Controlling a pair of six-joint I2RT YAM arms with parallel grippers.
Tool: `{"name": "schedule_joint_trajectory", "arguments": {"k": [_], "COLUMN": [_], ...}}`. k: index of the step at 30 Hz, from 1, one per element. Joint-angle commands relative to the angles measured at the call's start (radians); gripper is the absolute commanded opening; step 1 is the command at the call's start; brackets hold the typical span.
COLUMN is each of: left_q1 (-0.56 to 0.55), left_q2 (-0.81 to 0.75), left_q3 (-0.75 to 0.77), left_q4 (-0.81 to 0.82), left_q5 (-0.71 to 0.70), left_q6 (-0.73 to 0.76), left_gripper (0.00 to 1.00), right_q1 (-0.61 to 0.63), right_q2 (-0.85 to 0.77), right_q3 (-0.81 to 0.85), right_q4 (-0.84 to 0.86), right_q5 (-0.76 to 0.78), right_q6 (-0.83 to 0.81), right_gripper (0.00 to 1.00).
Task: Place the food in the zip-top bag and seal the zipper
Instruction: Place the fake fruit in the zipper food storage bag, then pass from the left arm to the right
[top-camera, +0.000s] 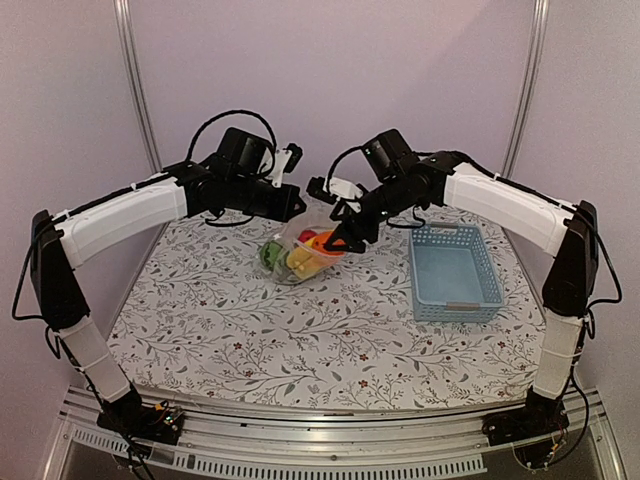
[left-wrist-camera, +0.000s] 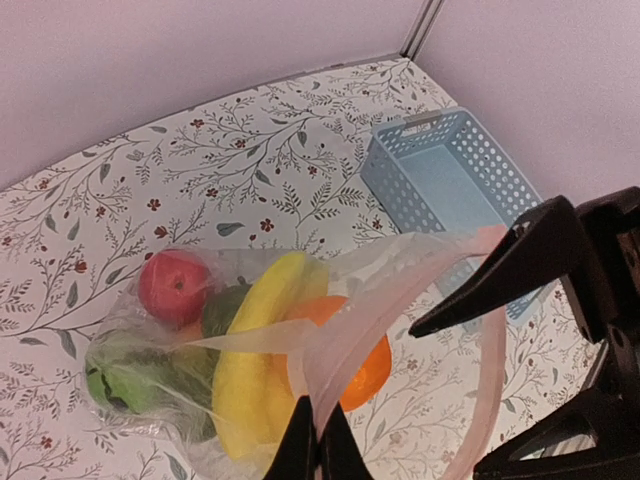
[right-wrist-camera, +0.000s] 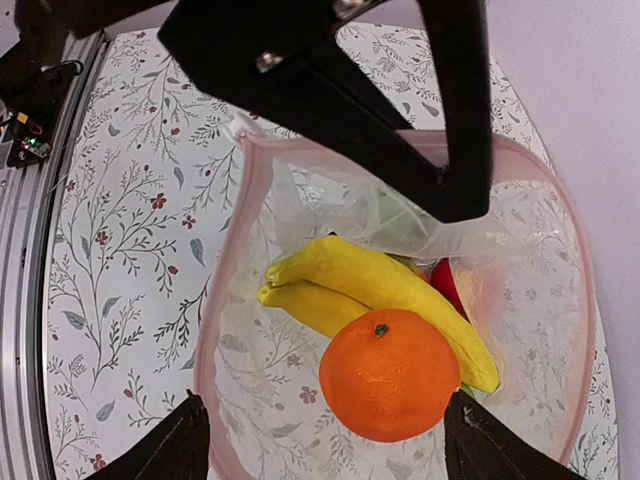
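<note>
The clear zip-top bag (top-camera: 290, 262) lies at the table's middle with its mouth lifted. Inside it are yellow bananas (right-wrist-camera: 370, 285), an orange (right-wrist-camera: 390, 375), a red apple (left-wrist-camera: 172, 285), a round green piece (left-wrist-camera: 120, 378) and a dark green piece (left-wrist-camera: 225, 310). My left gripper (left-wrist-camera: 318, 450) is shut on the pinkish zipper (left-wrist-camera: 390, 300) at the mouth's edge and holds it up. My right gripper (right-wrist-camera: 322, 398) is open wide over the mouth, and the orange lies between its fingers on the bananas. The zipper rim (right-wrist-camera: 222, 300) loops round the opening.
A light-blue plastic basket (top-camera: 455, 270) stands right of the bag, and also shows in the left wrist view (left-wrist-camera: 450, 180). Pale walls close the back and sides. The metal rail with the arm bases runs along the near edge (top-camera: 330, 440).
</note>
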Motion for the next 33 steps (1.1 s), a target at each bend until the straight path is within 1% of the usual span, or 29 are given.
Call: {"name": "schedule_joint_trajectory", "arguments": {"k": [1,6,15,18,23,25,28,30,31,33], "left_q1": [-0.012,-0.012,-0.010,-0.009,-0.007,-0.004,0.003,0.010,0.018,0.024], "left_q2": [0.002,-0.006,-0.030,-0.039,-0.059,-0.067,-0.076,-0.088,-0.092,-0.111], "left_q3": [0.018,0.022,0.000,-0.009,-0.033,-0.041,-0.036,-0.046,-0.048,-0.054], "left_q4": [0.014,0.003,0.023,0.038,0.063,0.078,0.071,0.080,0.084,0.087], "left_q5": [0.001,0.007,0.035,0.053,0.085,0.090,0.094,0.099,0.105,0.105], "left_q6": [0.017,0.024,0.014,0.012,-0.006,-0.011,-0.010,-0.012,-0.009,0.005], "left_gripper": [0.00,0.00,0.00,0.00,0.00,0.00,0.00,0.01,0.06,0.18], "right_q1": [0.016,0.034,0.078,0.085,0.089,0.089,0.089,0.089,0.089,0.089], "right_q2": [-0.054,-0.091,-0.024,-0.003,0.030,0.049,0.068,0.078,0.077,0.063], "right_q3": [-0.006,-0.071,-0.072,-0.080,-0.057,-0.050,-0.048,-0.036,-0.034,-0.036], "right_q4": [-0.110,-0.058,0.016,0.062,0.119,0.131,0.152,0.152,0.152,0.161], "right_q5": [-0.081,-0.099,-0.063,-0.040,-0.007,0.013,0.013,0.007,0.004,0.000], "right_q6": [-0.100,-0.157,-0.144,-0.128,-0.070,-0.063,-0.047,-0.033,-0.027,-0.024], "right_gripper": [0.78,0.73,0.64,0.59,0.48,0.39,0.30,0.19,0.14,0.03]}}
